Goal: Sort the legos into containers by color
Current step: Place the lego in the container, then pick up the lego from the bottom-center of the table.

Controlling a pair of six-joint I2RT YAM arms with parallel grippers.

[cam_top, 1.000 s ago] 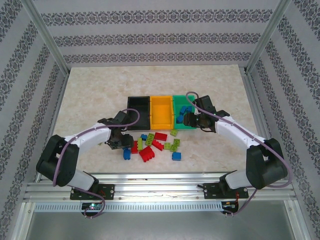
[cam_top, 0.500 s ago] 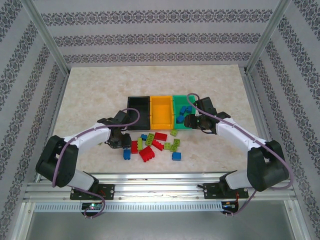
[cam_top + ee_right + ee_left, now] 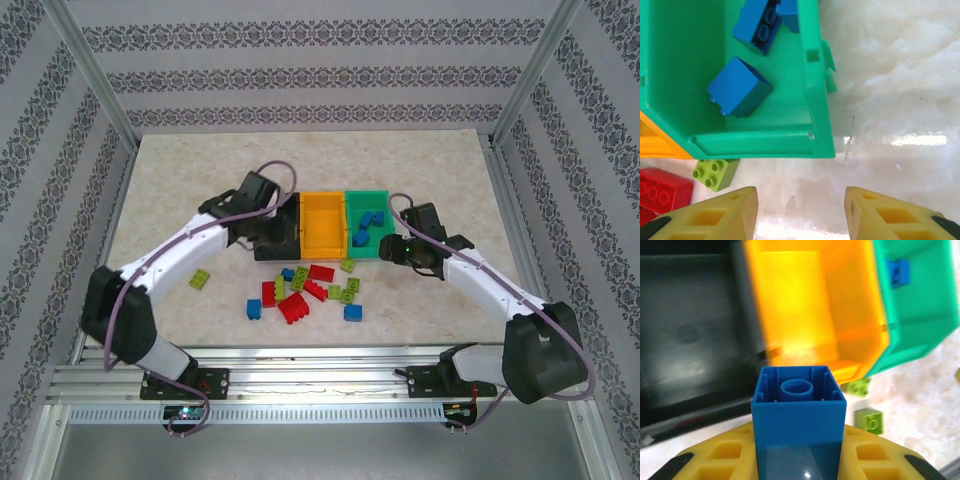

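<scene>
Legos [image 3: 293, 308] in red, blue and lime green, small studded plastic bricks, mostly loose in a cluster on the pale marbled tabletop [image 3: 180, 180]. Just behind the cluster, three open-top rectangular plastic bins side by side and touching: black bin [image 3: 690, 340] at left, orange bin [image 3: 322, 197] in the middle, green bin [image 3: 367, 194] at right. One lime green brick [image 3: 200, 279] lying apart, off to the left of the cluster. A few blue bricks [image 3: 373, 219] already inside the green bin. Orange bin bare. Black bin largely covered by the left arm from above, looking bare from the left wrist.

Left pincer [image 3: 799, 455] poised above the black bin, near its shared wall with the orange one, clamped on a square blue plastic brick [image 3: 799, 410] with the hollow underside in view of the wrist camera. Right pincer [image 3: 801, 215] parted and carrying nothing, low over bare tabletop just in front of the green bin's near right corner.

Likely step: carrying the held brick across to join the other blue ones in the green bin. Main hazard: letting go too soon, over black or orange, and so mixing colours. Second hazard: crossing the orange bin toward a spot already crowded by the right arm, with a knock between arms or a nudged bin as the result. Also, seemingly a hold on the brick's base alone, so possible slipping or tilting mid-carry.
</scene>
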